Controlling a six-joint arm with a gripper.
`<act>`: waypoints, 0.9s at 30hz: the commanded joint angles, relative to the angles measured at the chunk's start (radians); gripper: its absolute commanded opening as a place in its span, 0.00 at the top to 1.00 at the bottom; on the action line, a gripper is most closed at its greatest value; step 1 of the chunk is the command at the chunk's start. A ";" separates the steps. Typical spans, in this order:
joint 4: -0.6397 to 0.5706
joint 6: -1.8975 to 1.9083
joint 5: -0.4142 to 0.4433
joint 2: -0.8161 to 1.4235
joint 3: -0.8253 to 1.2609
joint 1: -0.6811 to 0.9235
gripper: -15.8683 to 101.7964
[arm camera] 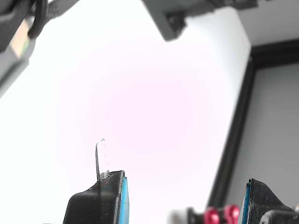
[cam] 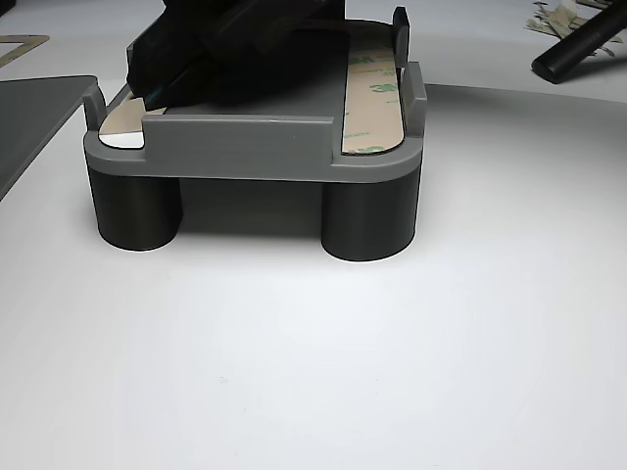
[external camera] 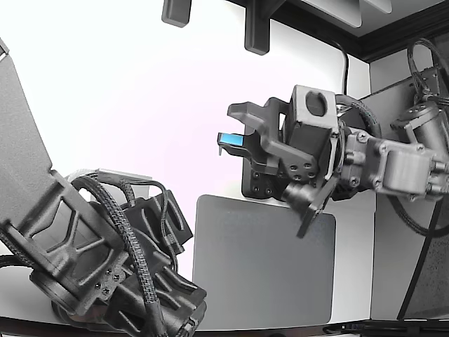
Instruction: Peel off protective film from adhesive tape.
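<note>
Biggest thing first: the white counter (external camera: 140, 126) fills most of the exterior view, with a dark grey mat (external camera: 263, 263) lying near its front edge. A second arm (external camera: 105, 253) sits bulky at the front-left corner in that view and isn't touching anything I can see.

My gripper (arm camera: 184, 196) is up in the air with its blue-padded fingers (arm camera: 123, 200) spread well apart — nothing pinched between them. There's a thin clear sliver (arm camera: 97, 161) sticking up off one fingertip; I can't tell if it's film or just a scrap.

The job itself is in the other view: a grey fixture (cam: 255, 147) on round legs, holding the adhesive tape strip (cam: 372, 98) along one side, tan liner with faint printing facing up. A dark object (cam: 235, 49) lies across the rest of the tray and covers a second pale strip (cam: 122, 122).

My guess — that liner is feather-light, floppy and slick, so I'd go for the rounded end near the fixture's front wall. The raised rim leaves that corner open.
</note>
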 commanded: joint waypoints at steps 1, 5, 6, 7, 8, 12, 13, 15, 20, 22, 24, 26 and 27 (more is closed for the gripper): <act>-0.009 0.198 -0.167 0.249 0.031 -0.199 0.02; 0.071 0.500 -0.252 0.222 -0.009 -0.333 0.02; 0.072 0.581 -0.272 0.221 -0.002 -0.347 0.02; 0.058 0.660 -0.273 0.225 0.017 -0.348 0.02; 0.046 0.699 -0.287 0.230 0.038 -0.348 0.02; 0.067 0.764 -0.324 0.250 0.107 -0.382 0.02; 0.061 0.765 -0.364 0.252 0.118 -0.422 0.02; 0.044 0.762 -0.453 0.252 0.153 -0.492 0.02; 0.014 0.744 -0.600 0.252 0.261 -0.657 0.02; 0.014 0.739 -0.607 0.252 0.261 -0.658 0.02; 0.014 0.739 -0.607 0.252 0.261 -0.658 0.02; 0.014 0.739 -0.607 0.252 0.261 -0.658 0.02; 0.014 0.739 -0.607 0.252 0.261 -0.658 0.02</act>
